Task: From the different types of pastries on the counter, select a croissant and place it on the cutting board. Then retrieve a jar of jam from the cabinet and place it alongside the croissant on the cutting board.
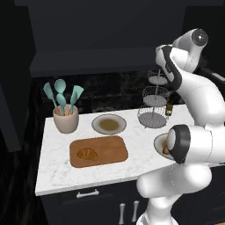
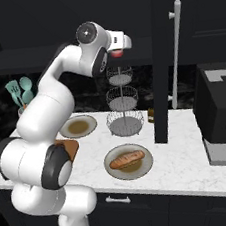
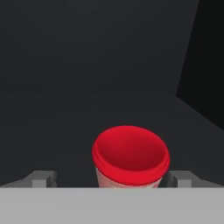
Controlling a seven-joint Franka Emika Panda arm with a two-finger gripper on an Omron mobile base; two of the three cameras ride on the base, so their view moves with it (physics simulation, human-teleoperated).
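The jar of jam [image 3: 130, 158], red-lidded with a pale body, stands on the dark cabinet's shelf [image 3: 87, 118]. My gripper [image 3: 113, 180] is open around it, one fingertip [image 3: 43, 178] on each side, apart from the jar. In the right base view the gripper [image 2: 118, 48] reaches up into the cabinet, with the red lid [image 2: 118, 54] just under the hand. The golden croissant [image 1: 87, 154] lies on the left part of the wooden cutting board [image 1: 110, 151] on the white counter [image 1: 52, 169]. The reddish-brown bun [image 2: 126, 159] rests on a round plate [image 2: 112, 171].
A wire tiered stand [image 2: 122, 103] rises just below the hand, with a small dark bottle [image 1: 169, 109] beside it. An empty plate [image 1: 109, 124] and a utensil crock [image 1: 66, 119] sit behind the board. A dark appliance [image 2: 221, 116] and a tall door with a white handle [image 2: 176, 46] stand at the right.
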